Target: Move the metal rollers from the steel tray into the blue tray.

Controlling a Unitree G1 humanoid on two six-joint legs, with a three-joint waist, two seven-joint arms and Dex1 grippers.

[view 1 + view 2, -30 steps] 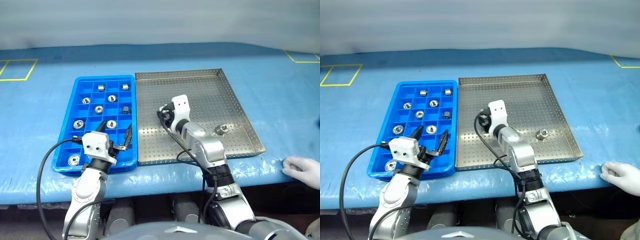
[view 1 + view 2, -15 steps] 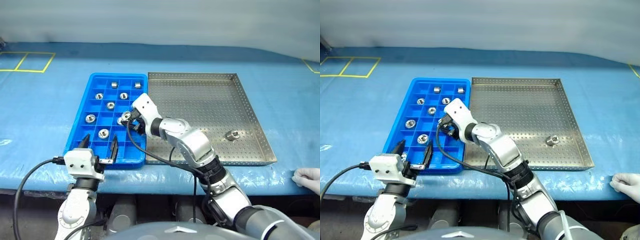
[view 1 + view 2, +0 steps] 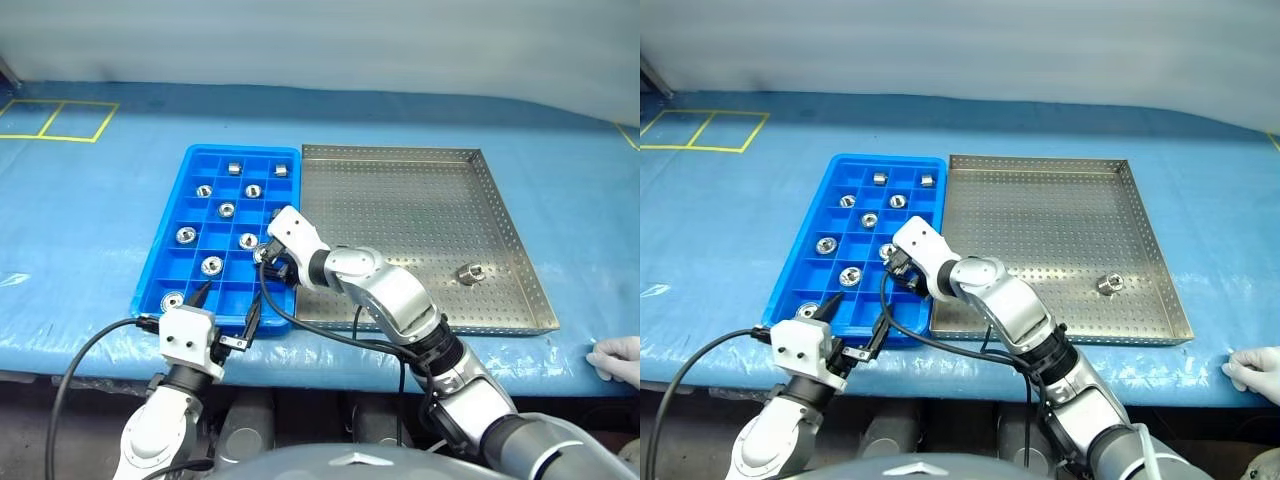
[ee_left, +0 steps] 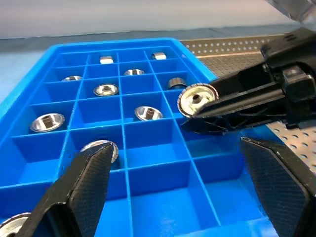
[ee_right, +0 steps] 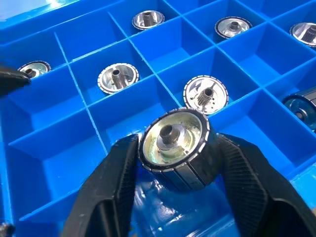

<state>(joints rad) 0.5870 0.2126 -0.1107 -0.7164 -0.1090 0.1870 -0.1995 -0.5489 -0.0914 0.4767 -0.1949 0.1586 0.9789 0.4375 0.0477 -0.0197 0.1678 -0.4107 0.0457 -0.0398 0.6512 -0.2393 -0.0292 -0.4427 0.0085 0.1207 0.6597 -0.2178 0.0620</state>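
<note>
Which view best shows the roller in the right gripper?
The right wrist view: the roller sits large between the right gripper's fingers. The left wrist view shows its end face; in the eye views it is tiny over the blue tray.

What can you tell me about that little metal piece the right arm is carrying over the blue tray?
The roller is a small shiny silver cylinder with a ribbed rim and a hollow centre. It sits between the two black fingers of the right end effector, one face turned toward the wrist camera. It hangs above an empty compartment near the front right of the blue tray, touching only the fingers.
</note>
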